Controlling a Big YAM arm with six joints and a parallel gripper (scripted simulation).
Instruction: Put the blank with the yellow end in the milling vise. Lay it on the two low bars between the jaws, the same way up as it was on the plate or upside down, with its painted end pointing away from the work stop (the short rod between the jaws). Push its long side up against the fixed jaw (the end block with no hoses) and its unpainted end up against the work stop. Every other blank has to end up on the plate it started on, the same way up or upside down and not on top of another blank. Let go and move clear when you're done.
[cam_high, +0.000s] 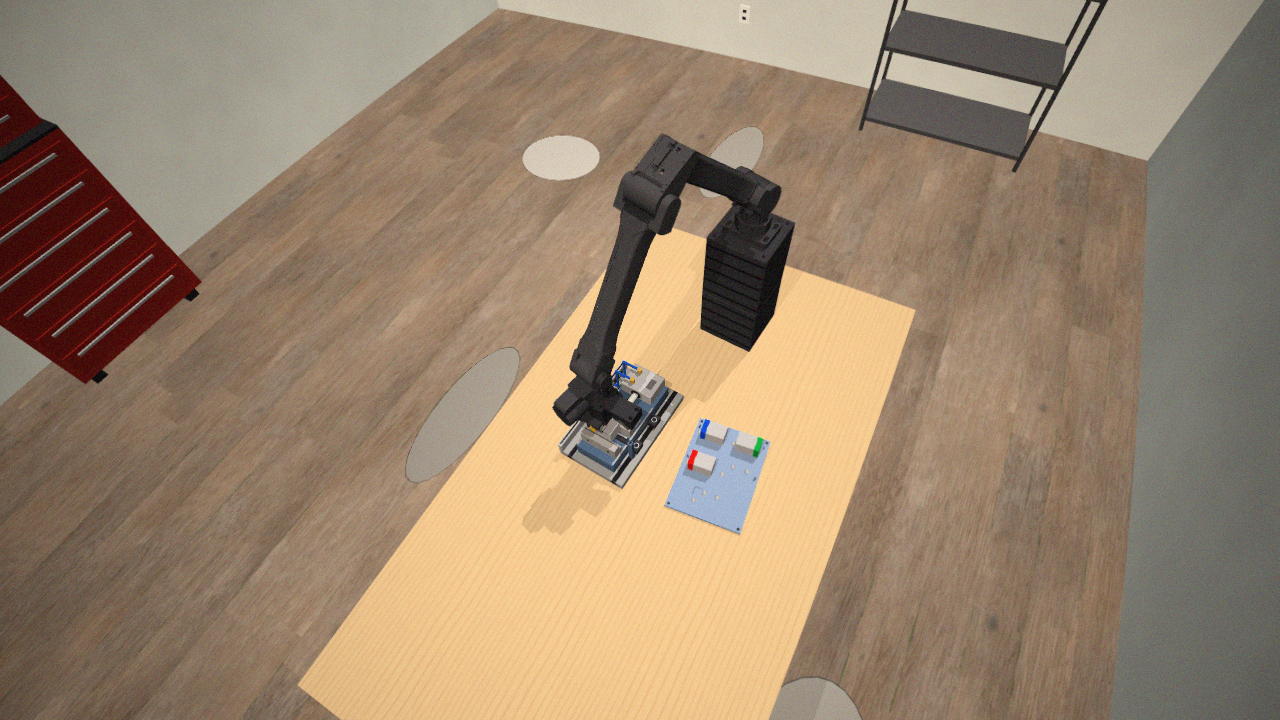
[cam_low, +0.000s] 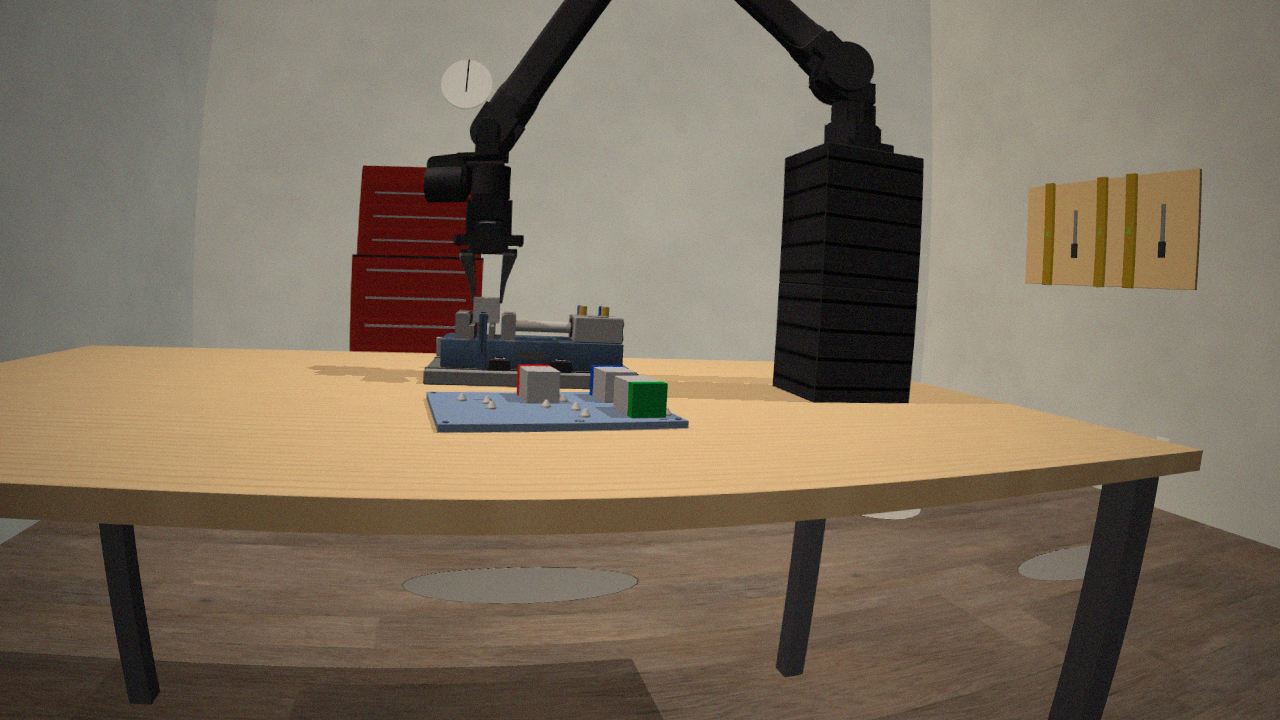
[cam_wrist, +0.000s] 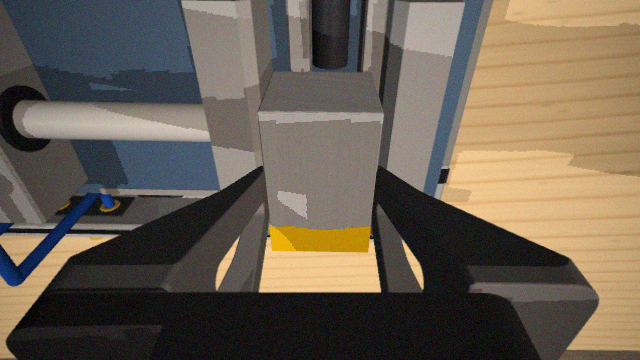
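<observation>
My gripper (cam_wrist: 320, 180) is shut on the grey blank with the yellow end (cam_wrist: 319, 160), its fingers on the two long sides. In the wrist view the blank hangs between the vise jaws, its yellow end (cam_wrist: 320, 239) toward the camera and its plain end toward the dark work stop rod (cam_wrist: 330, 32). The jaw without hoses (cam_wrist: 425, 95) is to its right, the other jaw (cam_wrist: 227, 85) with the pale shaft to its left. In the exterior view the gripper (cam_low: 487, 291) holds the blank (cam_low: 486, 309) at the vise's left end (cam_low: 528, 344). In the top view the arm covers the vise (cam_high: 622, 425).
The blue plate (cam_high: 720, 472) lies right of the vise with the red-ended (cam_high: 701, 462), blue-ended (cam_high: 712, 431) and green-ended (cam_high: 748, 442) blanks on it. Blue hoses (cam_wrist: 35, 240) run at the vise's far end. The arm's black pedestal (cam_high: 745, 282) stands behind.
</observation>
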